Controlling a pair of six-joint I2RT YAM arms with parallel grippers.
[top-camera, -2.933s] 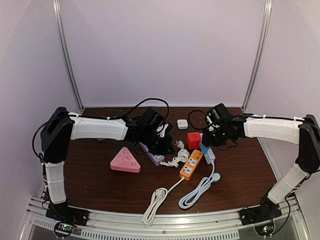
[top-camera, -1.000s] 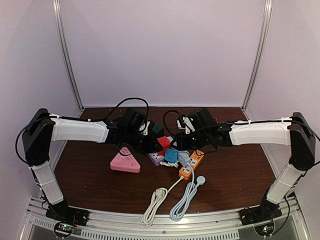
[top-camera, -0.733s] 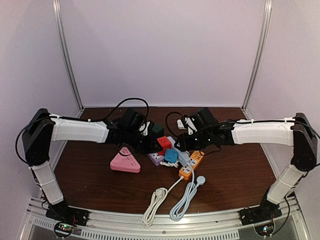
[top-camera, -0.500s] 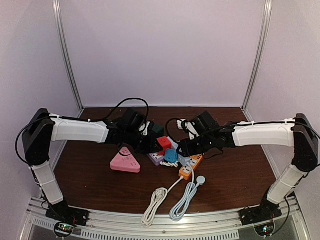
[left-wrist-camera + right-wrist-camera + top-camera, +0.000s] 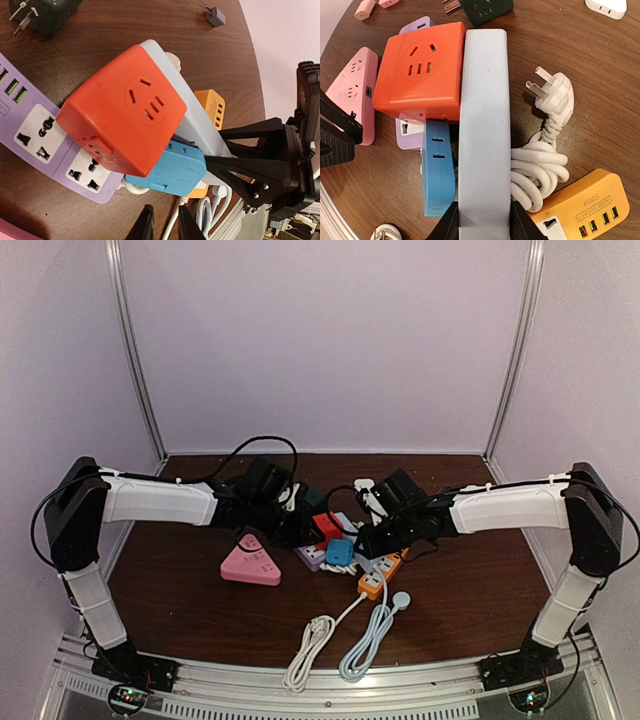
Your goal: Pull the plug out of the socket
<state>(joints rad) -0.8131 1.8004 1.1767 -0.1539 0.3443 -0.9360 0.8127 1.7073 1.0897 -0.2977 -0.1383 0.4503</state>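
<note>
Evidently the pull itself is not yet done. The red-orange plastic cube adapter [image 5: 420,75] sits flush against the long side of the pale grey rectangular plastic power strip [image 5: 485,125], and the right wrist view shows no gap between them. A blue plastic plug block [image 5: 439,165] is seated on the same side, just below the cube. I judge the cube to be the plug meant, though the pictures do not settle it.

The bracing half looks done: the right end effector [image 5: 485,222] is pinching the strip across its width at the bottom centre of its frame, and the cube lies toward the upper left.

In the left wrist view the cube fills the centre. The left end effector [image 5: 164,227] is at the bottom edge, its fingertips a little parted with nothing gripped between them. The blue block is just above them and the cube further up, not touching. What remains, as I read it, is for the left side to grip the cube and draw it away over the dark brown wooden worktop [image 5: 600,65].
</note>
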